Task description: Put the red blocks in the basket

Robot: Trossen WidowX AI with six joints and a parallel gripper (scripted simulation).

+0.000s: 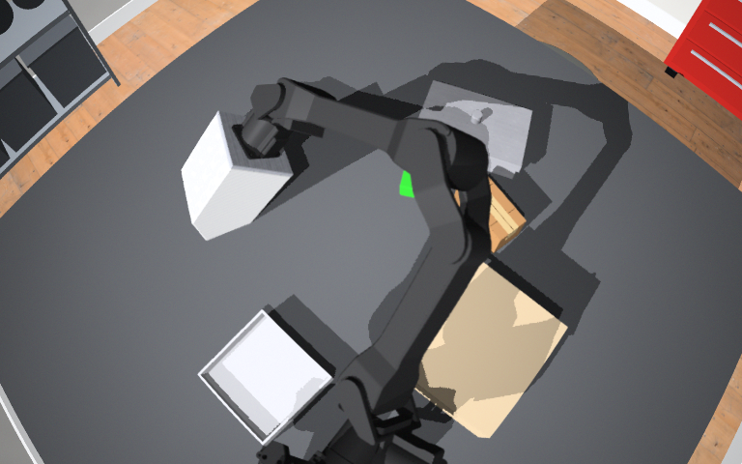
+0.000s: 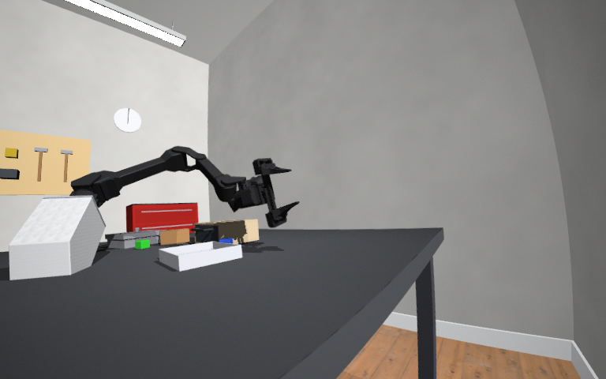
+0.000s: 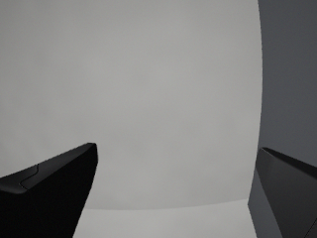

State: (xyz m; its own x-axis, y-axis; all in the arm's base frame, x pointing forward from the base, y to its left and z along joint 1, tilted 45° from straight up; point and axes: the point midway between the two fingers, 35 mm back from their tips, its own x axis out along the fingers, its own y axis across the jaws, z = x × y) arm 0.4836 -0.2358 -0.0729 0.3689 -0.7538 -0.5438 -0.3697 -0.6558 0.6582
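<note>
From the left of the exterior view, we have a white angular housing point(image 1: 235, 191) point(image 2: 39, 259), then a grey lidded box point(image 1: 511, 130) point(image 2: 129, 238), a green block point(image 1: 406, 186) point(image 2: 142, 244) and an orange-brown box point(image 1: 517, 218) point(image 2: 174, 236). We see no red block; any may be hidden in these containers or in the tan unit point(image 1: 492, 338) point(image 2: 251, 230).

Nearer stands an open white tray point(image 1: 229, 343) point(image 2: 210, 260), probably our basket, upright on the desk point(image 1: 328, 246) point(image 2: 267, 313). Behind it shows a blue block point(image 2: 226, 241), to be left alone.

We expect red blocks to be light, stiff, sturdy and not very slippery, best taken across two opposite flat sides. The lid should lift by its small knob.

At the right, the arm point(image 1: 405, 328) point(image 2: 143, 171) arches high, its pincer point(image 1: 356, 456) point(image 2: 294, 186) point(image 3: 180, 156) raised, pointing roughly level towards the wall, spread wide and holding nothing.
</note>
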